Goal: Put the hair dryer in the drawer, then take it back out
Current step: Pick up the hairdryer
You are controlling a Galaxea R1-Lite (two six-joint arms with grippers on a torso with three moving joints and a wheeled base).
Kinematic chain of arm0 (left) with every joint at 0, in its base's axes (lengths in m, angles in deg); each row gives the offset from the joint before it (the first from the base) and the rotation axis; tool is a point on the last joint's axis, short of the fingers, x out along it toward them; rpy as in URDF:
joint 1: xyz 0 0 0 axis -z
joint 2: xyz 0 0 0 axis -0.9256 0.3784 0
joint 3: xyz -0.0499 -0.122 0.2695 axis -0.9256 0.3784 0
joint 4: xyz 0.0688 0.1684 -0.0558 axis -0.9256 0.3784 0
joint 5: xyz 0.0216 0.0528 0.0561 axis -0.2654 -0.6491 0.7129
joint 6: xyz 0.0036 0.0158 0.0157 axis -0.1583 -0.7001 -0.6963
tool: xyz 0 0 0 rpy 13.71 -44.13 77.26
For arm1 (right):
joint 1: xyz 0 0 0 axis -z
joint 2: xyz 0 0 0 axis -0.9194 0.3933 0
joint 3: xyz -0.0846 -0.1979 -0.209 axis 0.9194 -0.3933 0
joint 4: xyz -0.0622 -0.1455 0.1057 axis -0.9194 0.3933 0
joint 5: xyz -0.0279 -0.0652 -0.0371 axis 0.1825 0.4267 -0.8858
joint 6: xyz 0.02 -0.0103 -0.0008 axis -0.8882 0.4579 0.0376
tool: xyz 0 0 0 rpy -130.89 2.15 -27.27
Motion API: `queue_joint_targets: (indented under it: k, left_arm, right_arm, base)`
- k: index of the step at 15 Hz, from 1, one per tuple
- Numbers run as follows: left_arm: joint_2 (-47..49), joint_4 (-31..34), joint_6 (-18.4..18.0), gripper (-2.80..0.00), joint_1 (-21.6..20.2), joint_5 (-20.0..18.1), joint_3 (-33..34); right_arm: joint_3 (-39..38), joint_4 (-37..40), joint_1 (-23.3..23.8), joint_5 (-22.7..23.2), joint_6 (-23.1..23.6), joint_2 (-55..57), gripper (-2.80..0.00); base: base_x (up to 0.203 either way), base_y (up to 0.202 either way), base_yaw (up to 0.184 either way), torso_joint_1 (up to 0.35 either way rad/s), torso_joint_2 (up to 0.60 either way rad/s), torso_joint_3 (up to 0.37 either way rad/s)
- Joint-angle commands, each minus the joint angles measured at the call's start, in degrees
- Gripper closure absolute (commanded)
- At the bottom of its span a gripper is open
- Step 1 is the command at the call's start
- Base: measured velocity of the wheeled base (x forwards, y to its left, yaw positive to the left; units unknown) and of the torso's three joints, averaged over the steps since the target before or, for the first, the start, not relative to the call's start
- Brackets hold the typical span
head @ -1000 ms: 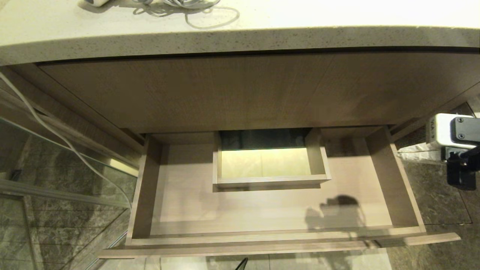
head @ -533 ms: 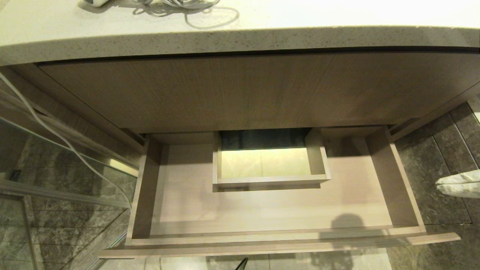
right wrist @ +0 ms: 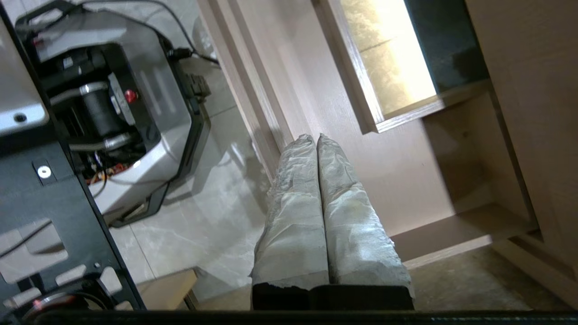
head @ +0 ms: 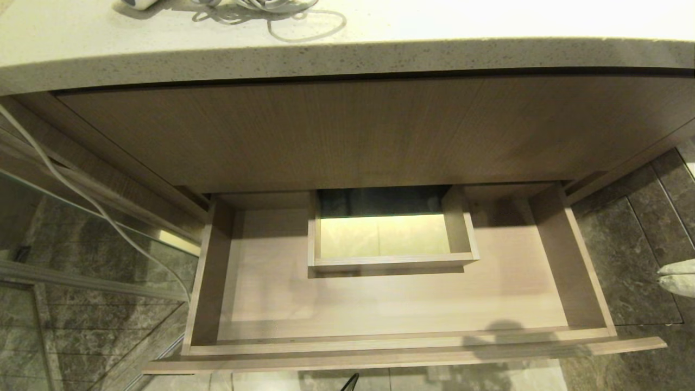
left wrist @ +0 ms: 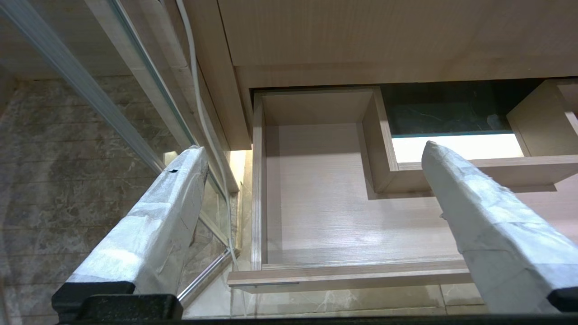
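- Pulled well out below the vanity panel [head: 358, 136]: the drawer [head: 271, 304], wood floor bare, boxed notch [head: 388, 239] at its rear wall.
- Up on the countertop [head: 434, 27], at the head view's top edge: a white sliver of the hair dryer [head: 138, 3], loose cord [head: 282, 11] trailing beside it.
- Right gripper [head: 678, 277] just poking in at the right edge, over dark floor tiles [head: 624, 260] beside the drawer's right wall; wrapped fingers [right wrist: 316, 180] pressed together, gripping nothing.
- Left gripper [left wrist: 316, 189] hanging in front of the drawer's left end, fingers [left wrist: 171, 203] spread wide, nothing between them.
- White cable [head: 81, 195] running down the left side past a glass panel [head: 54, 244].
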Motion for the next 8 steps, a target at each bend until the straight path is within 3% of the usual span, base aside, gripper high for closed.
queue_joint_targets:
  k: [1, 4, 8]
  left_arm:
    - [0.0, -0.1, 0.0, -2.8, 0.0, 0.0, 2.3]
    - [0.0, -0.1, 0.0, -2.8, 0.0, 0.0, 2.3]
    - [0.0, -0.1, 0.0, -2.8, 0.0, 0.0, 2.3]
  right_arm:
    - [0.5, -0.2, -0.1, -0.8, -2.9, -1.1, 0.0]
    - [0.0, -5.8, -0.1, -7.1, -11.6, -1.3, 0.0]
    - [-4.1, -11.8, 0.9, -18.2, -31.5, -2.2, 0.0]
  base:
    - [0.0, 0.0, 0.0, 0.0, 0.0, 0.0]
    - [0.0, 0.0, 0.0, 0.0, 0.0, 0.0]
    - [0.0, 0.0, 0.0, 0.0, 0.0, 0.0]
